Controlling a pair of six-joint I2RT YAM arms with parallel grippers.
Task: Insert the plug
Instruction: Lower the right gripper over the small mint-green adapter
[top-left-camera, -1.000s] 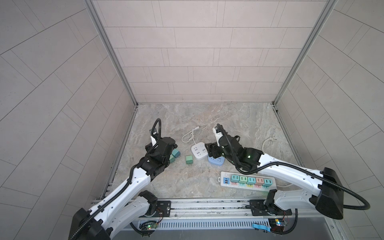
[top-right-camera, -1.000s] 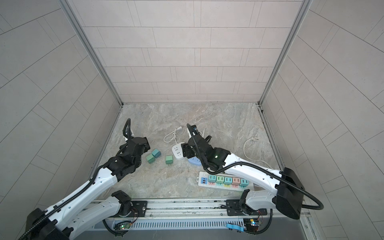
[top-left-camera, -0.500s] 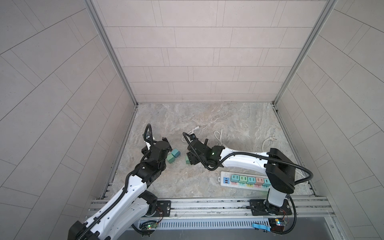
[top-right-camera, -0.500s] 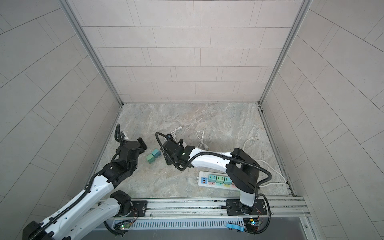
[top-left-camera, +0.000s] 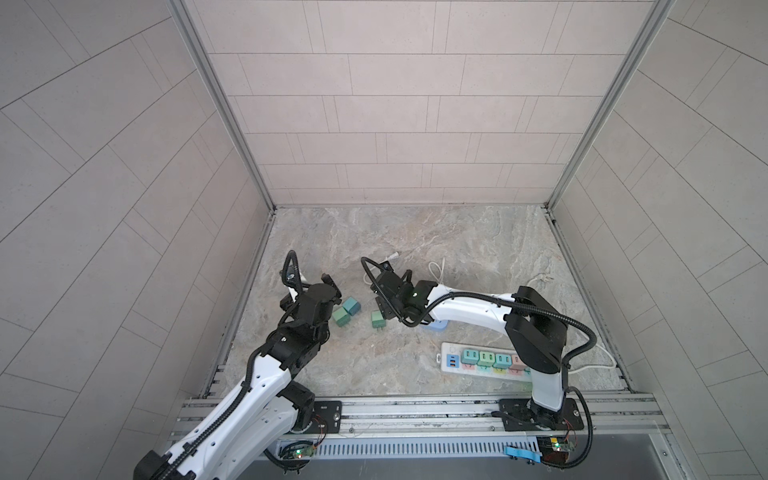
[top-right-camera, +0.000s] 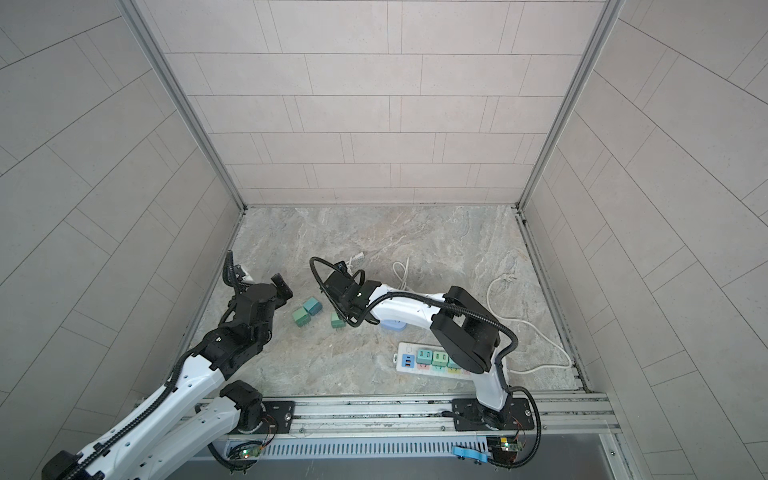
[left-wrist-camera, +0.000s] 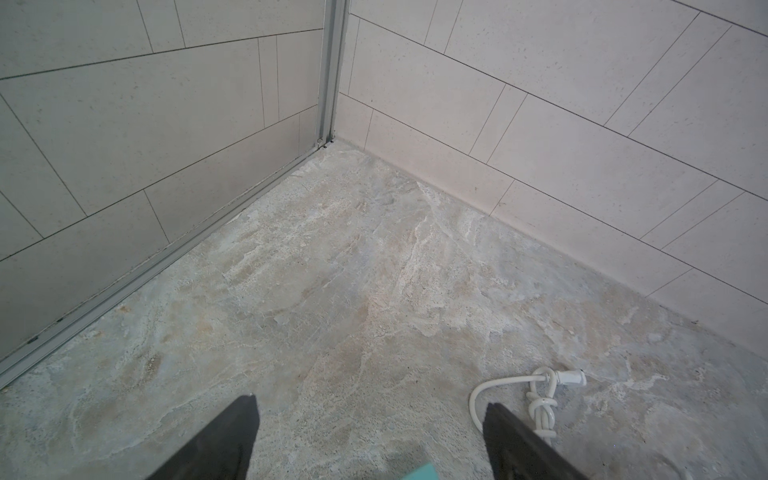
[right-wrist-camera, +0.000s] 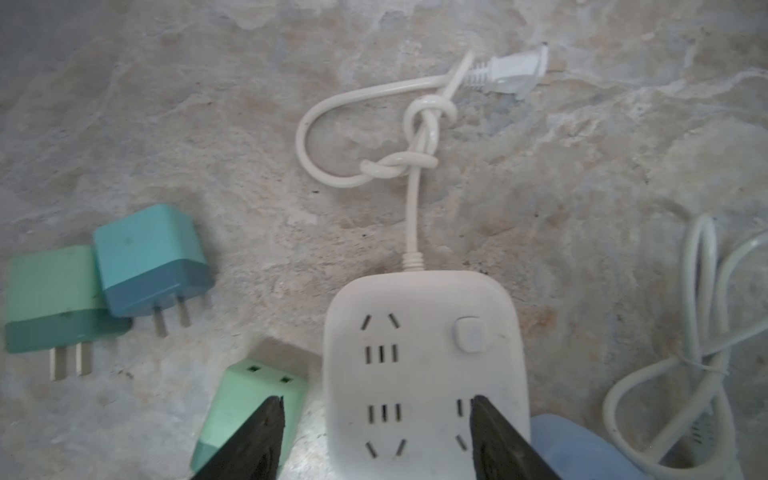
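Observation:
Three loose plugs lie left of centre: a teal plug (top-left-camera: 351, 305) (right-wrist-camera: 149, 257), a darker green plug (top-left-camera: 340, 317) (right-wrist-camera: 50, 299) touching it, and a light green plug (top-left-camera: 377, 321) (right-wrist-camera: 249, 407). My right gripper (top-left-camera: 395, 305) (right-wrist-camera: 378, 415) is open above a white socket cube (right-wrist-camera: 419, 332); one finger overlaps the light green plug, the other the cube's right side. In both top views the arm hides the cube. My left gripper (top-left-camera: 318, 284) (left-wrist-camera: 370, 403) is open and empty just left of the teal plug (left-wrist-camera: 419, 471).
A white power strip (top-left-camera: 451, 360) (top-right-camera: 405, 357) with several coloured plugs in it lies front right. The cube's knotted white cord (right-wrist-camera: 419, 137) ends in a plug (top-left-camera: 392, 266) (left-wrist-camera: 571, 377). A pale blue object (top-left-camera: 434, 326) and a coiled cord (right-wrist-camera: 706, 332) lie beside the cube.
Over the last second the right arm folded and its gripper slid left over the white cube, hiding it in the top views. The left gripper stayed by the teal plug and opened slightly.

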